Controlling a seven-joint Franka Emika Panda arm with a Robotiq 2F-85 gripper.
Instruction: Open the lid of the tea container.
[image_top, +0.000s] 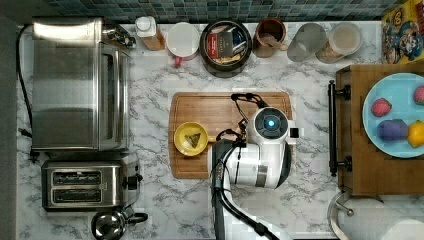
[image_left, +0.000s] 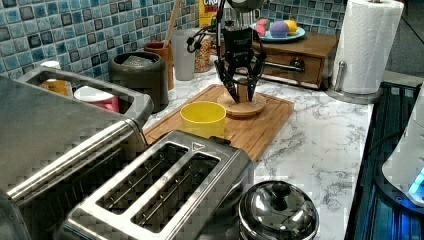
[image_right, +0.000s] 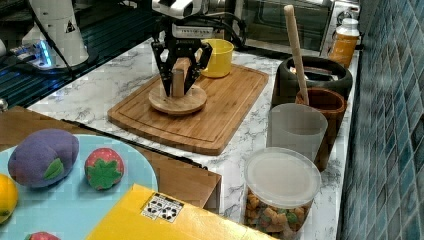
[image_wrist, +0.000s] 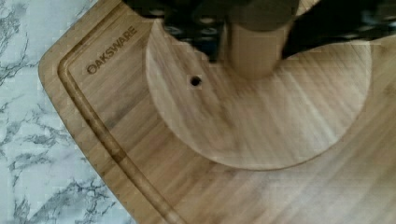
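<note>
The tea container (image_top: 225, 45) stands at the back of the counter, a round black canister with no lid on it, and red and dark sachets show inside. It is also in the left view (image_left: 139, 75) and the right view (image_right: 312, 75). Its round wooden lid (image_right: 177, 102) lies flat on the cutting board (image_top: 200, 107), knob up. My gripper (image_right: 178, 86) hangs straight down over the lid, open, with a finger on each side of the knob (image_left: 242, 92). The wrist view has the lid (image_wrist: 261, 121) and its knob (image_wrist: 254, 46) close up.
A yellow bowl (image_top: 191, 138) sits on the board at the top view's left. A white mug (image_top: 182, 40), a brown utensil jar (image_top: 270, 36) and frosted jars (image_top: 306, 42) flank the canister. A toaster oven (image_top: 75, 82), toaster (image_top: 85, 186), wooden drawer unit (image_top: 360, 165) and paper towel roll (image_left: 367, 45) ring the counter.
</note>
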